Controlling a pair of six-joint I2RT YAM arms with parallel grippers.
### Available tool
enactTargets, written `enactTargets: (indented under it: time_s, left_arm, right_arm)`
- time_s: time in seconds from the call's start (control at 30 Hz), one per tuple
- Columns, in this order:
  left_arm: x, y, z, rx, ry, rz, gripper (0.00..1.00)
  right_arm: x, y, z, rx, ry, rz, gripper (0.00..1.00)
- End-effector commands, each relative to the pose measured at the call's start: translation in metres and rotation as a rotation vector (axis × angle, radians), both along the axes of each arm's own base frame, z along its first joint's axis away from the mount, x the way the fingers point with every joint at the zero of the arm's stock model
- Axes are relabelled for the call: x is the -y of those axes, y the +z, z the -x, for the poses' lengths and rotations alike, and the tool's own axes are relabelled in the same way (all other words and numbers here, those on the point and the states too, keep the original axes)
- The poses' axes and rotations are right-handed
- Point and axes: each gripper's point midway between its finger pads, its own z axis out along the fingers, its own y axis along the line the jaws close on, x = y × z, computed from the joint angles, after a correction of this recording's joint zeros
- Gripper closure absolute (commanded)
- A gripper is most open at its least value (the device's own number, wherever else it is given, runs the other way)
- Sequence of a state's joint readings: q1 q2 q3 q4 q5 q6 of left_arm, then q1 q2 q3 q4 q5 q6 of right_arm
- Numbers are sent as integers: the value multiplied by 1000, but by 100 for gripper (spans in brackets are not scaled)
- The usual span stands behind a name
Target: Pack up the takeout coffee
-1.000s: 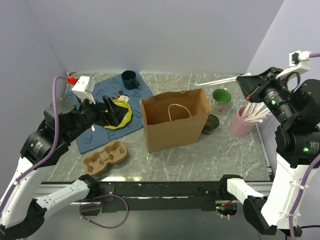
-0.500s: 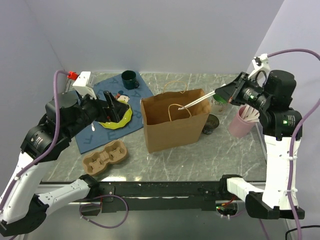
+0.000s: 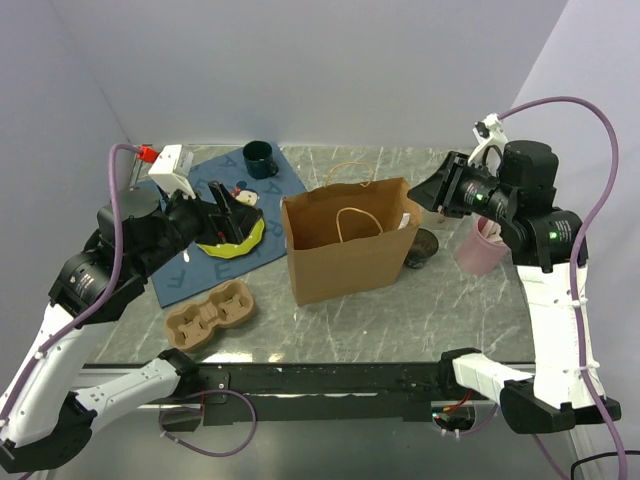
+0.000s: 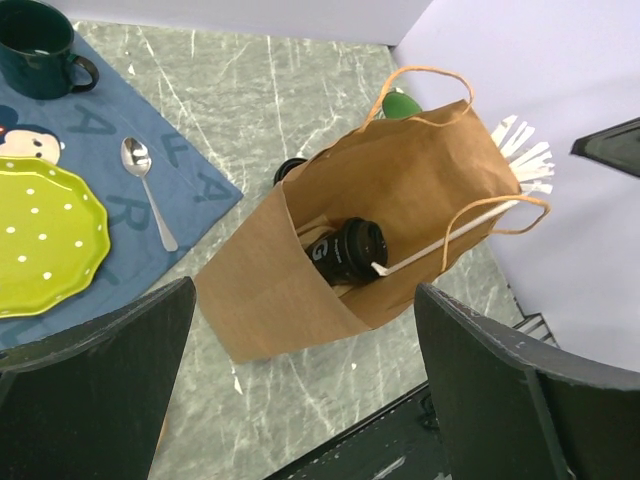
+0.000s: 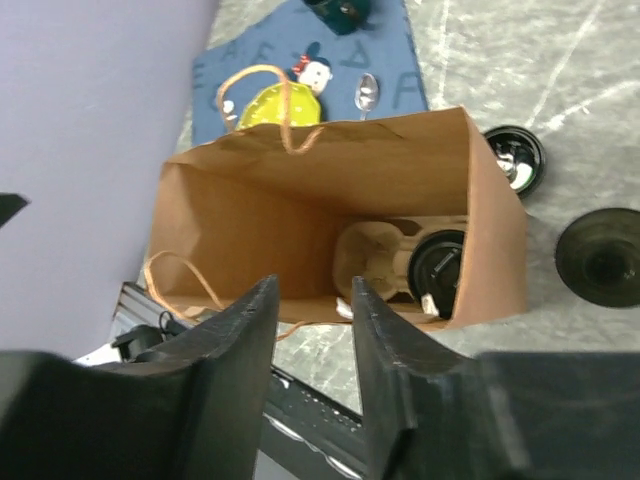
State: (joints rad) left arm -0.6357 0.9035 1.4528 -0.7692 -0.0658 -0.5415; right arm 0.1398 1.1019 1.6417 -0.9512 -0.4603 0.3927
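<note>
Fingers of the right end effector stand a narrow gap apart with nothing between them, hovering above the open mouth of the bag. Below them, at the bottom of the bag, the coffee sits with its black lid showing, lodged in one well of a carrier that lies inside the bag. A white stick leans from beside the lid up to the bag's rim, under one string handle. From above, this end effector hangs at 2 o'clock from the bag, near its upper corner. The left end effector is spread wide and grips nothing; it hangs at 9 o'clock from the bag, well apart from it, over a yellow-green plate. The plate lies on a blue mat, with a spoon just beside it and a dark green mug on the mat's far corner, at 11 o'clock from the bag. A spare carrier rests on the tabletop at 8 o'clock from the bag. At 3 o'clock a dark cup stands just beside the bag, and farther out the same way is a pink cup.
</note>
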Motion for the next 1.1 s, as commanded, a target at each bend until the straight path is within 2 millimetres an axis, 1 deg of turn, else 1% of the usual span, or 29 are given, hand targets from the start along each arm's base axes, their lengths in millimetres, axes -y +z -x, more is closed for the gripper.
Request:
enactTargets:
  time_s: [0.0,0.03,0.13,0.17,0.23,0.27,0.3,0.33,0.37,0.73,0.8,0.87,1.07]
  left_arm:
    - [2,20,1,48,2,77,3]
    - [2,21,1,49,3,75,3]
    - [0,22,-1,57,12,62,3]
    - [-1,25,-1,65,12,61,3]
    - [-1,27,-2,73,14,49,3]
    - [-2,30,-2,81,13,47,3]
    - [-2,31,-2,87,13,42,3]
    - [-2,32,-2,92,13,40,3]
    - [-3,35,-2,99,14,43,3]
    - [-3,42,-6,144,5,5,3]
    - [-2,39,-8,142,0,-21,3]
    - [-2,42,-8,153,-6,-35,3]
    - [0,41,-12,155,-13,-64,3]
  right_arm:
    - [7,7,0,23,-25,47,53]
    - [8,8,-1,25,-21,59,52]
    - [11,14,2,36,-22,81,42]
    - [11,15,4,38,-21,83,34]
    - [11,19,6,47,-13,90,24]
    - [11,21,7,52,-9,90,17]
    - [11,21,10,47,-5,94,14]
    - [12,25,10,59,-1,99,12]
    - [11,26,11,57,3,100,0]
    - [9,33,18,44,18,88,0]
    - [10,34,18,49,11,85,0]
    - [9,33,17,45,6,75,0]
    - [10,25,14,15,-9,70,0]
